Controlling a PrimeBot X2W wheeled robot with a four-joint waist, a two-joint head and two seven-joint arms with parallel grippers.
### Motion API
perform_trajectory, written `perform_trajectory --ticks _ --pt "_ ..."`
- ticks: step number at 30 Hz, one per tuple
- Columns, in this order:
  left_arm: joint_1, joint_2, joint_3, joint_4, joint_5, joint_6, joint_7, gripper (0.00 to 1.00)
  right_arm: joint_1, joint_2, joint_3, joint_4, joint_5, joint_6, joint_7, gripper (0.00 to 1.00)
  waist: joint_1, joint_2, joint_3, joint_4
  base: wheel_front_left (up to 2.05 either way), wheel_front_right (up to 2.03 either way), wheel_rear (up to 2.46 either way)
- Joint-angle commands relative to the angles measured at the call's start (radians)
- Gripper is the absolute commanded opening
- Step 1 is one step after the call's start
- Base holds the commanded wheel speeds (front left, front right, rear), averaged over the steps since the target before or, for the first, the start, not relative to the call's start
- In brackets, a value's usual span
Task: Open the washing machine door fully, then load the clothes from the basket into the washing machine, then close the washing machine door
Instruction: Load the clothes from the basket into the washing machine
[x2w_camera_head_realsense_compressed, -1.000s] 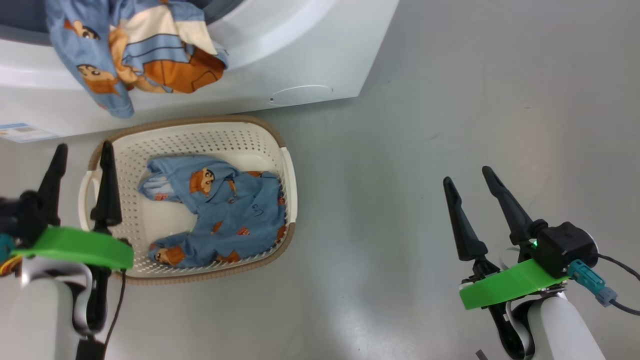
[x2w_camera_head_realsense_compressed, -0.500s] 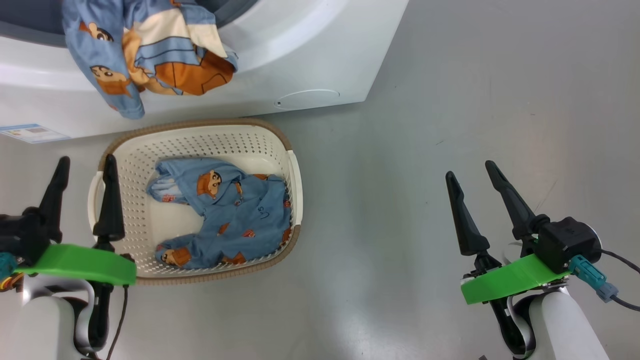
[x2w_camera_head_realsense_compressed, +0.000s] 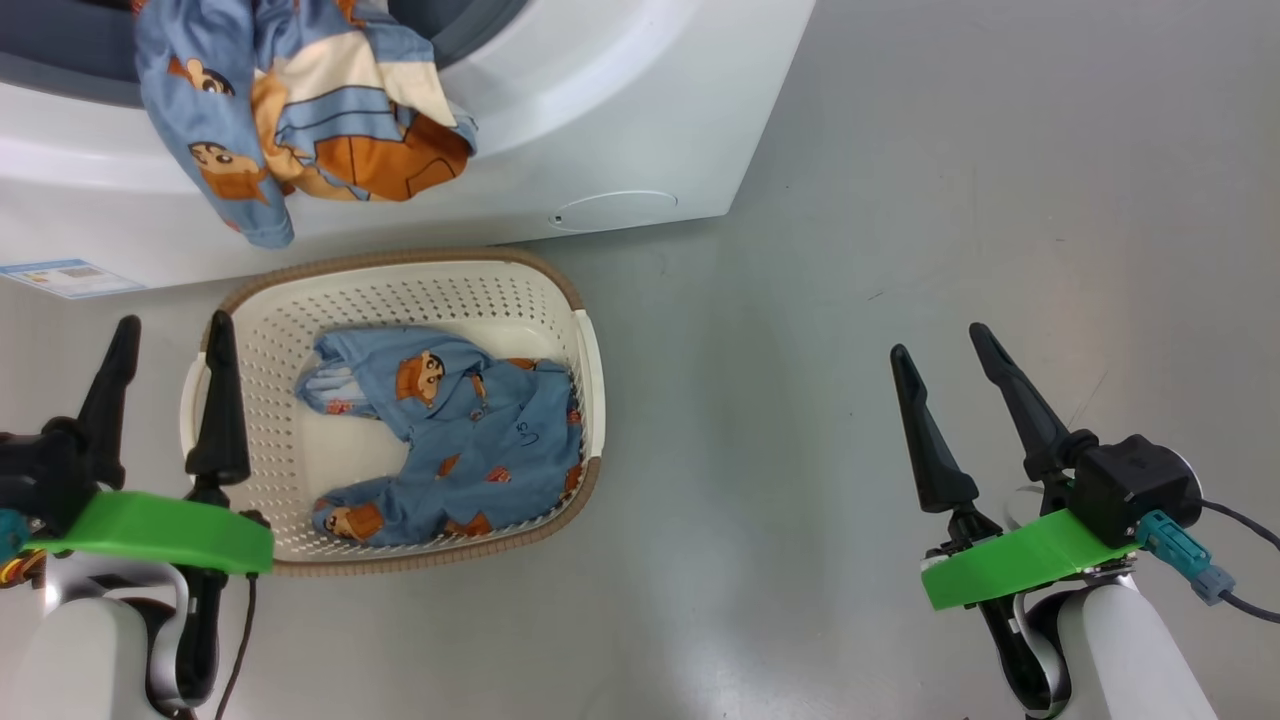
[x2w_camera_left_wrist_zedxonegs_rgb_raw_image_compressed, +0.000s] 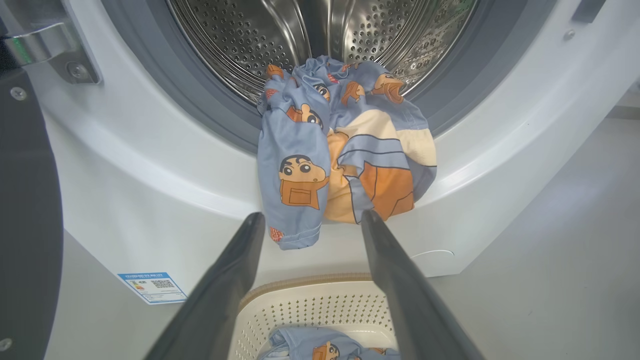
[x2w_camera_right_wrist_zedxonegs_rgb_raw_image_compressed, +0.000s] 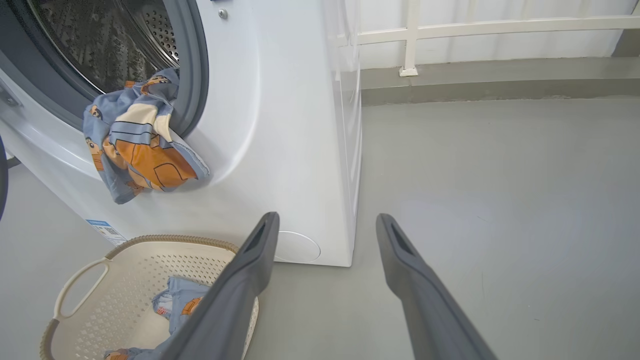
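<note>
The washing machine (x2w_camera_head_realsense_compressed: 620, 110) stands with its drum (x2w_camera_left_wrist_zedxonegs_rgb_raw_image_compressed: 280, 35) exposed. Its door's black rim (x2w_camera_left_wrist_zedxonegs_rgb_raw_image_compressed: 25, 225) is swung out at the left. One piece of the clothes (x2w_camera_head_realsense_compressed: 300, 110) hangs half out over the drum's grey ring (x2w_camera_left_wrist_zedxonegs_rgb_raw_image_compressed: 340, 150), down the white front. Another piece (x2w_camera_head_realsense_compressed: 460, 440) lies in the basket (x2w_camera_head_realsense_compressed: 400, 290) on the floor before the machine. My left gripper (x2w_camera_head_realsense_compressed: 172, 320) is open and empty over the basket's left handle. My right gripper (x2w_camera_head_realsense_compressed: 938, 340) is open and empty above bare floor, well right of the basket.
Grey floor (x2w_camera_head_realsense_compressed: 950, 180) spreads to the right of the machine and basket. A white railing (x2w_camera_right_wrist_zedxonegs_rgb_raw_image_compressed: 475, 25) and a low kerb run along the far wall. A blue label (x2w_camera_head_realsense_compressed: 65, 278) sits low on the machine's front.
The whole head picture has slid a little right and down, so the camera moved. Both grippers stay open and empty. The clothes lie as before.
</note>
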Motion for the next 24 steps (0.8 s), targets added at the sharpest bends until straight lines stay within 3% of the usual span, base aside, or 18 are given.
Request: perform_trajectory --ticks 1,14,24 --pt "0.023 0.039 0.032 -0.028 -0.009 0.007 0.004 1.00 0.012 0.002 0.029 -0.020 -0.008 0.002 -0.005 1.00 0.0000 0.0000 0.001 0.000 0.00 0.00 0.00" --pt "-0.023 0.052 0.034 0.002 -0.037 0.003 0.009 1.00 0.016 0.002 0.045 -0.025 0.004 0.002 -0.005 1.00 0.0000 0.0000 0.019 -0.032 0.00 0.00 0.00" --pt "-0.171 0.085 0.011 0.151 -0.021 -0.005 0.001 1.00 0.008 0.002 0.060 -0.035 0.022 0.002 -0.005 1.00 0.0000 0.0000 0.046 -0.095 0.00 0.00 0.00"
